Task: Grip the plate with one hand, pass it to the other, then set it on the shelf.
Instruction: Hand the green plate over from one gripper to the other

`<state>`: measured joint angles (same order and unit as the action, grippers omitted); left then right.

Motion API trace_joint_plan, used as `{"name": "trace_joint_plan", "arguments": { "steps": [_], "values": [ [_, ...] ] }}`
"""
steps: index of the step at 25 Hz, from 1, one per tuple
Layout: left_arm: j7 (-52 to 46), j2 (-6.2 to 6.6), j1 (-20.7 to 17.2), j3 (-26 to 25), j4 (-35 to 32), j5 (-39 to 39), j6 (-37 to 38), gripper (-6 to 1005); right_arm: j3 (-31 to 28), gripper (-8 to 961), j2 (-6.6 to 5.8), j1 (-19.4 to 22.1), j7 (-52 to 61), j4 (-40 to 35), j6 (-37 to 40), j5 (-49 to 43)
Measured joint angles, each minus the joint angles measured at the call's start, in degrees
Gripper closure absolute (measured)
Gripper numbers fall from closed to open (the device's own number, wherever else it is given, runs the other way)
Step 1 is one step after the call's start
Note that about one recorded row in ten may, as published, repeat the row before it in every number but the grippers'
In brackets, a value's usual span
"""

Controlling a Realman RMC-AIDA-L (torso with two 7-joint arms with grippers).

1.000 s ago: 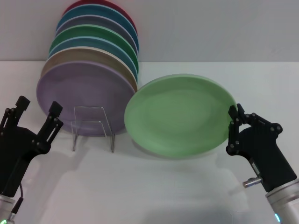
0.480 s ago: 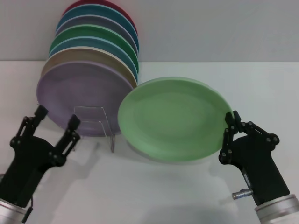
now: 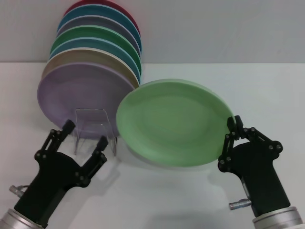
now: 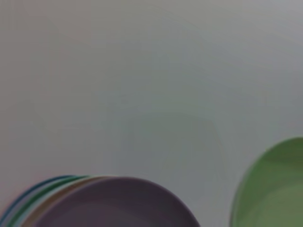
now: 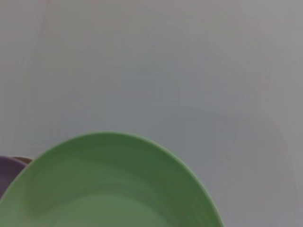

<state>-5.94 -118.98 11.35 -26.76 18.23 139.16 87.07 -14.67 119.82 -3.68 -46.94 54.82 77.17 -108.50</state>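
Plate (image 3: 174, 121) is our landmark: pale mint green, tilted with its face toward us, raised off the white table (image 3: 267, 90) and gripped at its right edge by our right gripper (image 3: 230, 137), whose fingers are pinched onto the rim. Our right arm rises from below the plate's right side. From the right wrist view we see the plate (image 5: 109, 184) filling the lower part of the picture.

Our left gripper (image 3: 84, 142) hovers below and to the left of the plate, apart from it, its two fingers spread wide with nothing between them. From the left wrist view the plate's edge (image 4: 274, 189) shows at one side, with the lilac plate (image 4: 118, 203) beside it.

Just left of the plate stands the shelf (image 3: 94, 130), a thin wire rack whose front loop sits between the plate and our left gripper. Behind that loop, to the plate's upper left, a row of upright plates (image 3: 95, 57) leans in the rack, the lilac plate (image 3: 78, 98) at the front; the mint plate's left edge overlaps it in the head view.
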Motion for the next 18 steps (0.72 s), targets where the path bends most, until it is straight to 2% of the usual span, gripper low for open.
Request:
{"name": "trace_joint_plan", "arguments": {
  "steps": [18],
  "values": [
    [0.08, 0.05, 2.32, 1.81, 2.93, 0.06, -8.37, 197, 4.86, 932, -0.09, -1.8, -9.86, 5.35, -0.35, 7.44]
  ]
}}
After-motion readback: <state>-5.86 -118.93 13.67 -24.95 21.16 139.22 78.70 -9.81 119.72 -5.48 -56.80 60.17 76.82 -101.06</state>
